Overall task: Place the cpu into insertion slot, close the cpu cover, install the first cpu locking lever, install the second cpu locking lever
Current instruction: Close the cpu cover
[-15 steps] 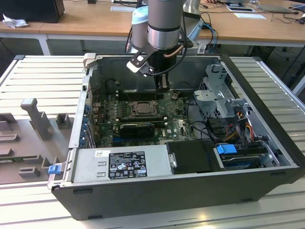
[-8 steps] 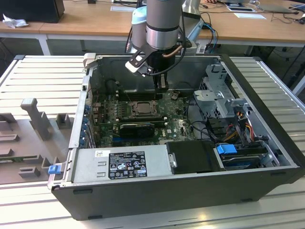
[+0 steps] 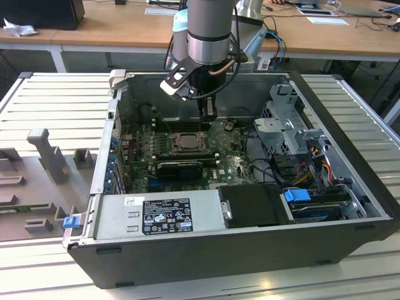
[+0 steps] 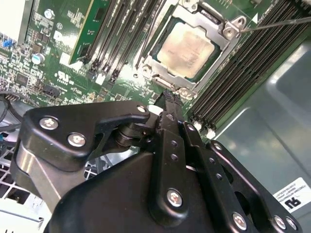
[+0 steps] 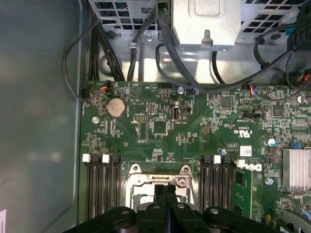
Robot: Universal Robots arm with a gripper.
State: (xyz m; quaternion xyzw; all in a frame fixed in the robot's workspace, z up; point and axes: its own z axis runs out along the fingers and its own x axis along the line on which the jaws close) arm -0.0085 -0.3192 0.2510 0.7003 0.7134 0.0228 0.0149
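Tower case point(image 3: 250, 250) lying open on the ribbed tabletop point(image 3: 56, 100), power supply point(image 3: 162, 215) at the near edge, arm point(image 3: 209, 25) reaching straight down to the motherboard point(image 5: 155, 126). The cpu point(image 4: 187, 44) sits flat, face-up in the insertion slot point(image 3: 187, 142) between two banks of memory slots point(image 4: 121, 34), edges square to them, cpu cover point(image 4: 160, 62) down around it. Hand point(image 4: 170, 97) is pinched closed on nothing, tips at the slot's edge just beside the cpu.

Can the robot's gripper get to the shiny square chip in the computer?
Probably yes, its top at least. The black gripper hangs right beside the pale silver square cpu, with nothing between them. The silver-grey metal frame cover lies around the chip's edges, so gripping its sides looks unlikely.
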